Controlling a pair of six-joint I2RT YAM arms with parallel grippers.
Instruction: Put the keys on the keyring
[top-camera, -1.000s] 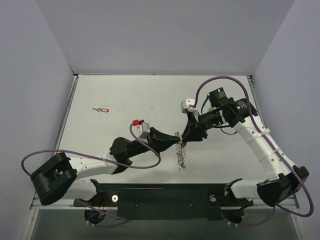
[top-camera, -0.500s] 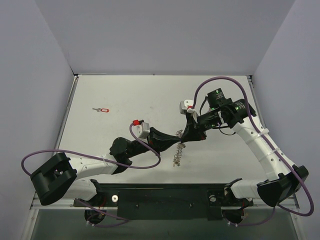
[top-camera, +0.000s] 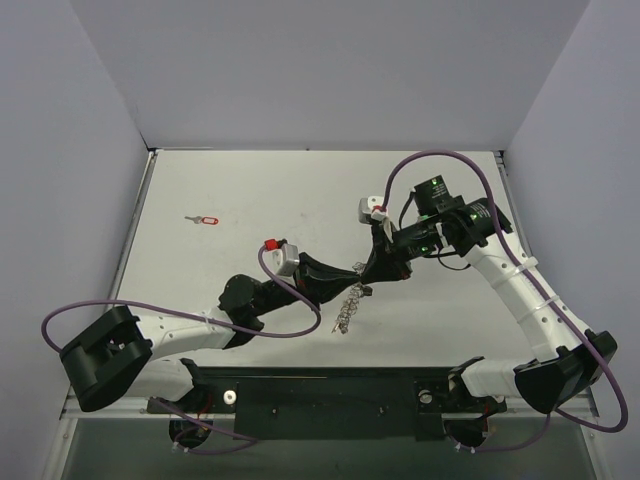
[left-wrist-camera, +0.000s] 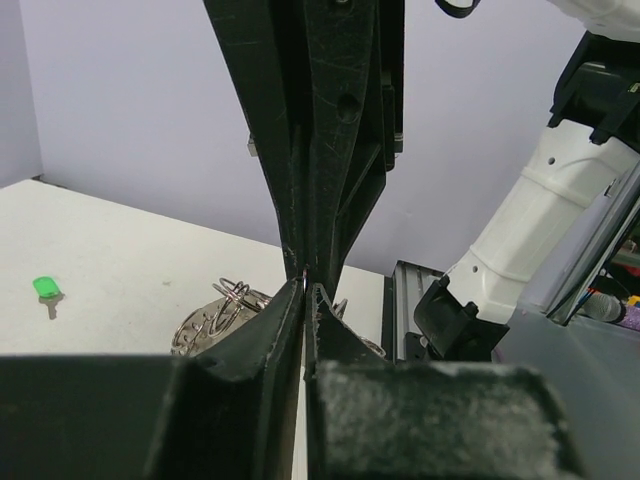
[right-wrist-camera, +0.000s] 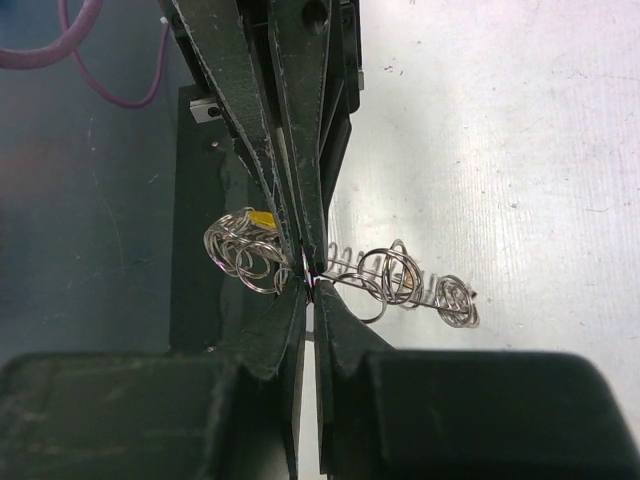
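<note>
The right hand, two dark fingers rising from the bottom edge, is closed on the silvery metal keyring strung with small wire loops at mid-frame. The left hand, black and tapered, comes down from the top and meets it tip to tip, pressed together on the same wire. Loops fan left and right; a small yellow piece sits among the left ones. White bench fills the right, a purple cable curves at upper left.

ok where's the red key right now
In the top view the red-headed key lies alone on the table, toward its far left, well away from the keyring at mid-table.
</note>
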